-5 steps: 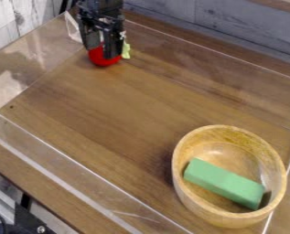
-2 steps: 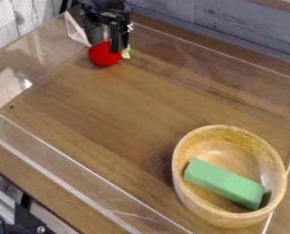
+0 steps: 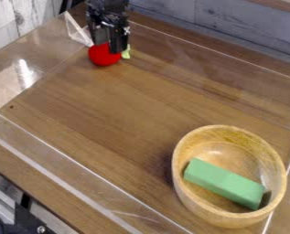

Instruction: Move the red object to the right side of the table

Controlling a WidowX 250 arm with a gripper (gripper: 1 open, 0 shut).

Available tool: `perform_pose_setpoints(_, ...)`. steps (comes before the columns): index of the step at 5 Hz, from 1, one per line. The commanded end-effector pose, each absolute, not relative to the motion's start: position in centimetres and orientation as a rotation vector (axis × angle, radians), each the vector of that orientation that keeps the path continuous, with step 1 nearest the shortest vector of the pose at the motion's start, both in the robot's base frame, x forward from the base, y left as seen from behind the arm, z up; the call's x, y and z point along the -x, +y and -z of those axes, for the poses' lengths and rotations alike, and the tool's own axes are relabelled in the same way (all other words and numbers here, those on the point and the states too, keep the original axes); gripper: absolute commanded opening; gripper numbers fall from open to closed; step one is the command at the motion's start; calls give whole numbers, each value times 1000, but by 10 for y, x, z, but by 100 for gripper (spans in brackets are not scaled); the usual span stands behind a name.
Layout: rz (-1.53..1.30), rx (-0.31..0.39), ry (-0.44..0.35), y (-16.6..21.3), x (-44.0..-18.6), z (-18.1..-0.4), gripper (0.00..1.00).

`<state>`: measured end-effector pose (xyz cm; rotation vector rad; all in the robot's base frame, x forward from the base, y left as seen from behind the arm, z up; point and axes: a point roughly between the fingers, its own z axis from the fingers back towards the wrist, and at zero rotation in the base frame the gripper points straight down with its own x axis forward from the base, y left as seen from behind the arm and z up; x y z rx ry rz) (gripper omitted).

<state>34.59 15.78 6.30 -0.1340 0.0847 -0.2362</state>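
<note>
Lying under open gripper [image 3: 109,44]: red object [image 3: 103,57]; contact seemingly none

Single camera, high and angled down, table [image 3: 111,119] filling frame

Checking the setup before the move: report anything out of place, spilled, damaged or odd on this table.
Nothing stands out. The red toy fruit sits whole at the far left of the table, under the open gripper. The green block lies slantwise inside the upright wooden bowl. No spill or damage shows.
</note>
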Motion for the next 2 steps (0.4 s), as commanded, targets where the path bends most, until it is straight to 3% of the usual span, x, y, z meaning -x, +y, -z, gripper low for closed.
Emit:
perform_pose_setpoints(1,234,109,18,176,-360,-78,100)
perform_pose_setpoints(2,143,131,12,183,-362,-77,100)
